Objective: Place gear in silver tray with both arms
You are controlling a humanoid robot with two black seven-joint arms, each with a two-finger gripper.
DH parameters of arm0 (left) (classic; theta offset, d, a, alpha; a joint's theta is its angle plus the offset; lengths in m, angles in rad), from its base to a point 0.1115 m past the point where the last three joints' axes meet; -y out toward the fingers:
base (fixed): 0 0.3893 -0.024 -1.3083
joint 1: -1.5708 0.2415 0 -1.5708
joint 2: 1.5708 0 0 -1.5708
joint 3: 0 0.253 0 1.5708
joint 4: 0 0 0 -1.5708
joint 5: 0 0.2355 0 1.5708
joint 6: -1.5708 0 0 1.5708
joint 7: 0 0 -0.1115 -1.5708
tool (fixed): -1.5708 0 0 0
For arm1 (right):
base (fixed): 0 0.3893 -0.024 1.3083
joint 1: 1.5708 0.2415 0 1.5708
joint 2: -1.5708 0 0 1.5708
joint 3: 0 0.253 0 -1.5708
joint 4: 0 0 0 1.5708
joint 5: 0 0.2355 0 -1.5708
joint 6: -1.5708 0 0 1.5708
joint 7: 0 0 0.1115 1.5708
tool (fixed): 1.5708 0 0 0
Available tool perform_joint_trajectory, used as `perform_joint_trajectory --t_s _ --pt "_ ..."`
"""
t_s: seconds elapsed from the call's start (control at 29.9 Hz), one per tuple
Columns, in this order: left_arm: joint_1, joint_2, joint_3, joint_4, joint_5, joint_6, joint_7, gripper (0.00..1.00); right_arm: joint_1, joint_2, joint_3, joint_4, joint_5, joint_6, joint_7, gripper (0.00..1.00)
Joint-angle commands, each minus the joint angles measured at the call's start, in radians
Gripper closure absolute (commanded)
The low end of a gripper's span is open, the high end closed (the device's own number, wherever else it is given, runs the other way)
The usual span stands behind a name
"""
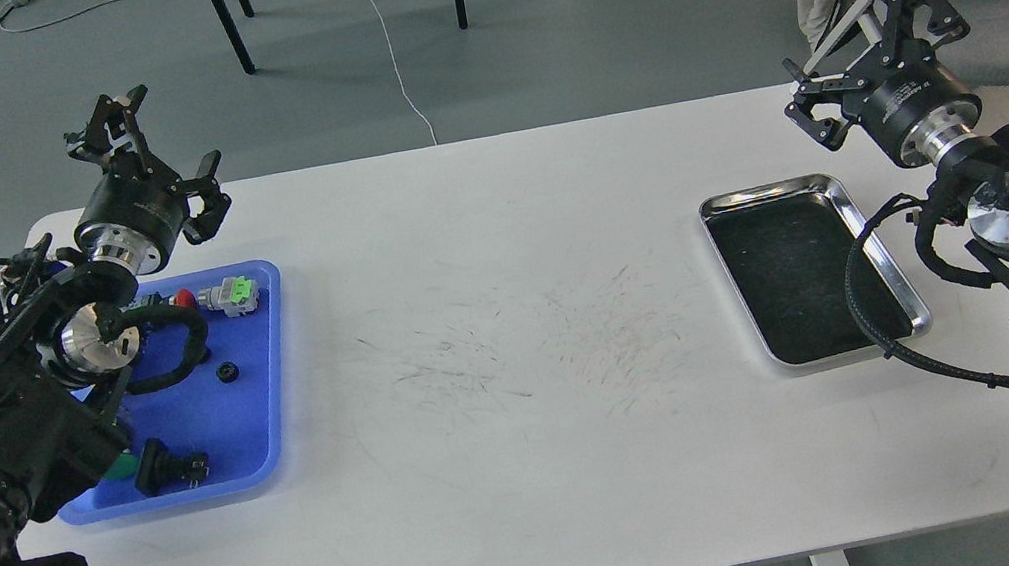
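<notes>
The silver tray lies on the right side of the white table, its dark inner surface bare. A small black round part, which looks like the gear, rests in the blue tray at the left. My left gripper hangs open above the blue tray's far edge, holding nothing. My right gripper is open and empty too, raised beyond the silver tray's far right corner. My left arm hides part of the blue tray.
The blue tray also holds a grey-and-green connector, a red-capped part, a black plug-like part and a green piece. Chairs and cables stand beyond the table. A black cable loop crosses the silver tray's right rim.
</notes>
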Motion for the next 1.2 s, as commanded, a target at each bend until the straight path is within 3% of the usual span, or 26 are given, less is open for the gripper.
perform_joint_trajectory --t_s 0.0,1.0,1.17 --pt "-0.002 -0.005 0.000 0.000 0.000 0.005 0.000 0.02 0.009 0.005 -0.002 -0.003 0.000 0.000 0.000 0.01" --pt "-0.005 -0.013 0.003 0.000 0.015 0.000 0.003 0.02 0.006 0.017 0.011 0.031 0.000 -0.017 0.003 0.01" --pt "0.000 -0.001 0.070 0.001 0.017 -0.004 -0.003 0.02 0.001 0.008 0.012 0.031 0.000 -0.005 0.002 0.01"
